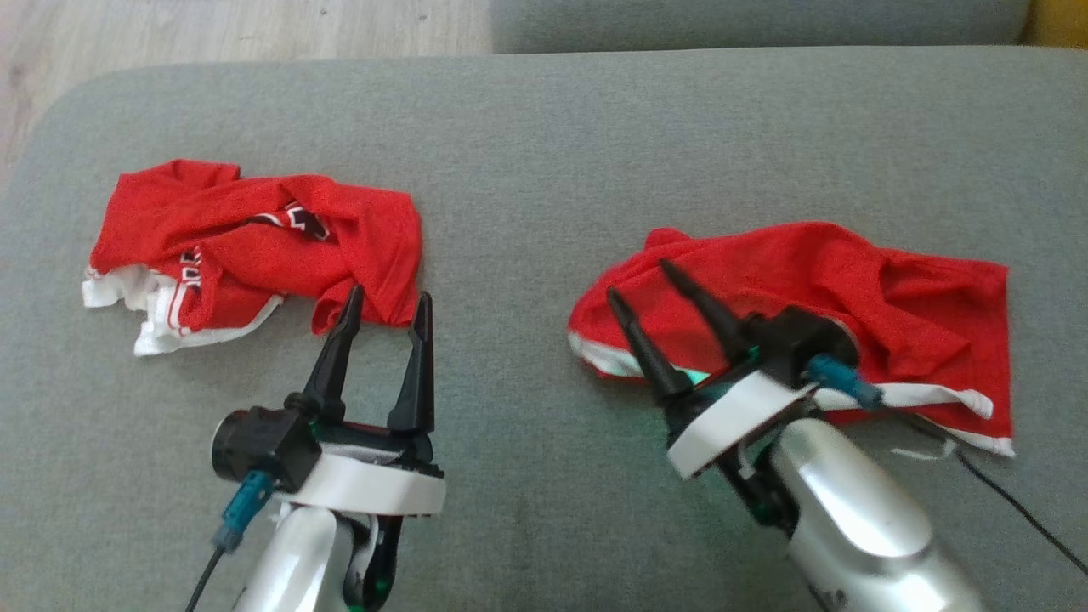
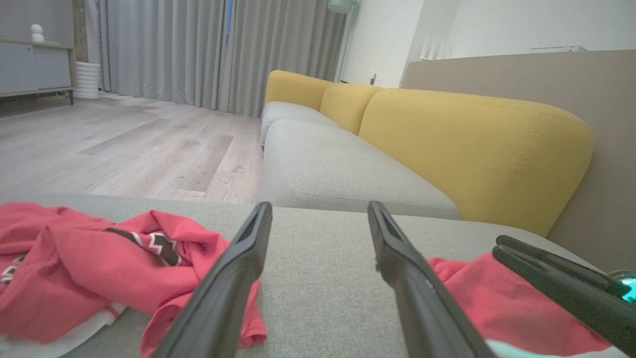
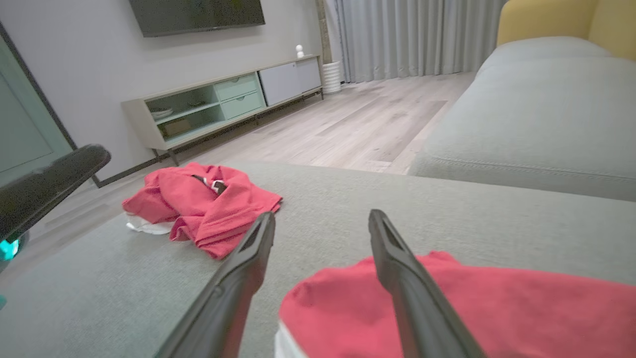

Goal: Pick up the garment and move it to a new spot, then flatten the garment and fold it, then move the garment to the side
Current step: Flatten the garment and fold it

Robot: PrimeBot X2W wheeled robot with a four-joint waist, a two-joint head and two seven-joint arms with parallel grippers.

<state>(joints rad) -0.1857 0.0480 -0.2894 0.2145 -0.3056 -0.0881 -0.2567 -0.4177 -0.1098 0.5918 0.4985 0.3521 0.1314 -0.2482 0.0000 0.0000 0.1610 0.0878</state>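
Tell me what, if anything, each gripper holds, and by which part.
Nothing is held. The left gripper is open beside the left garment; the right gripper is open over the right garment.

The right hand (image 1: 639,279) hides part of the near hem of the right garment (image 1: 892,289); folds leave the dark print (image 1: 299,223) on the left garment (image 1: 212,238) unreadable.

One crumpled red garment (image 1: 255,242) lies left, a flatter red garment (image 1: 901,280) right.

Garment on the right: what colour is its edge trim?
White trim, red garment; clearest in head view.
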